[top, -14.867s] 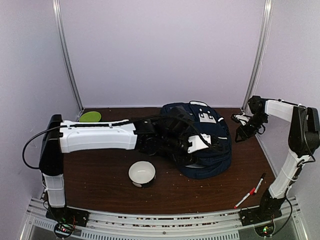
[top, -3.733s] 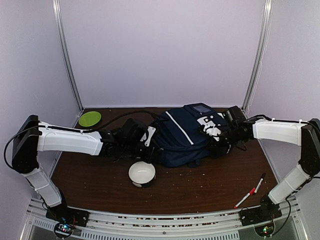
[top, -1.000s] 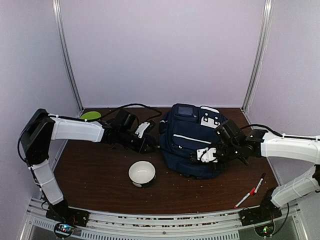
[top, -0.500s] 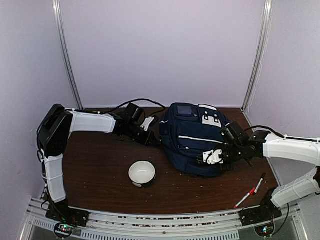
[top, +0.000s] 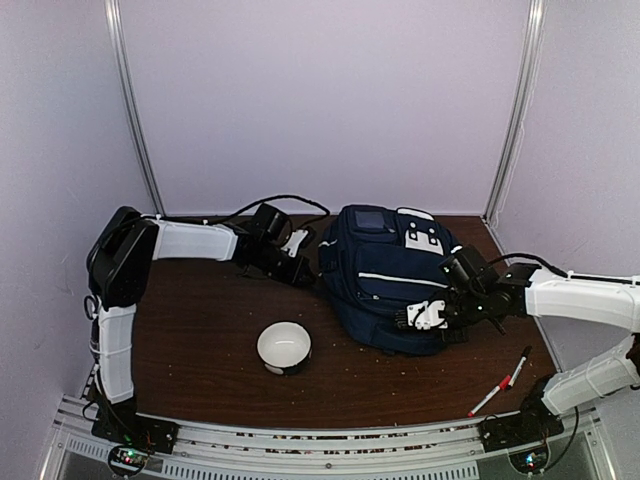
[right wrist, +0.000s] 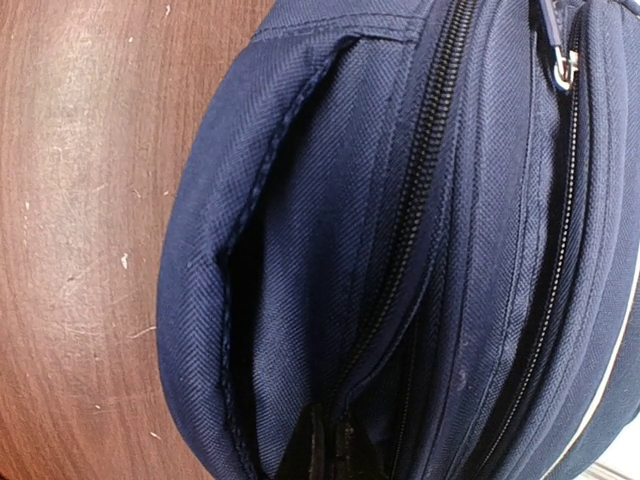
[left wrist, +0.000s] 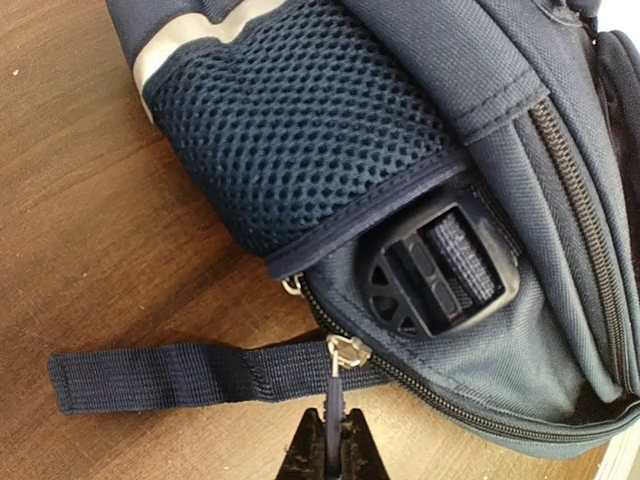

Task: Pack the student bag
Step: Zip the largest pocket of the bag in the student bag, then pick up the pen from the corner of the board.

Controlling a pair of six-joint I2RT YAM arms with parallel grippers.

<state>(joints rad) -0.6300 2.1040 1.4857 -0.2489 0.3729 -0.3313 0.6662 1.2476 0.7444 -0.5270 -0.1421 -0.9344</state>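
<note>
We find the left jaws clamped on the zipper pull (left wrist: 336,378) at nine o'clock on the backpack (top: 380,270). We judge the right jaws, pinching fabric at four o'clock, brace it for unzipping.

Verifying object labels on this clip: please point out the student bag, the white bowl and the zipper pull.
student bag (top: 385,255), top external view, front panel.
white bowl (top: 284,347), top external view, inner bottom.
zipper pull (left wrist: 333,390), left wrist view, tab below the slider.

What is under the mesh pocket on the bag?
A black buckle threaded with webbing sits on the bag just below the mesh pocket. The pocket's inside and the webbing's far end are covered.
</note>
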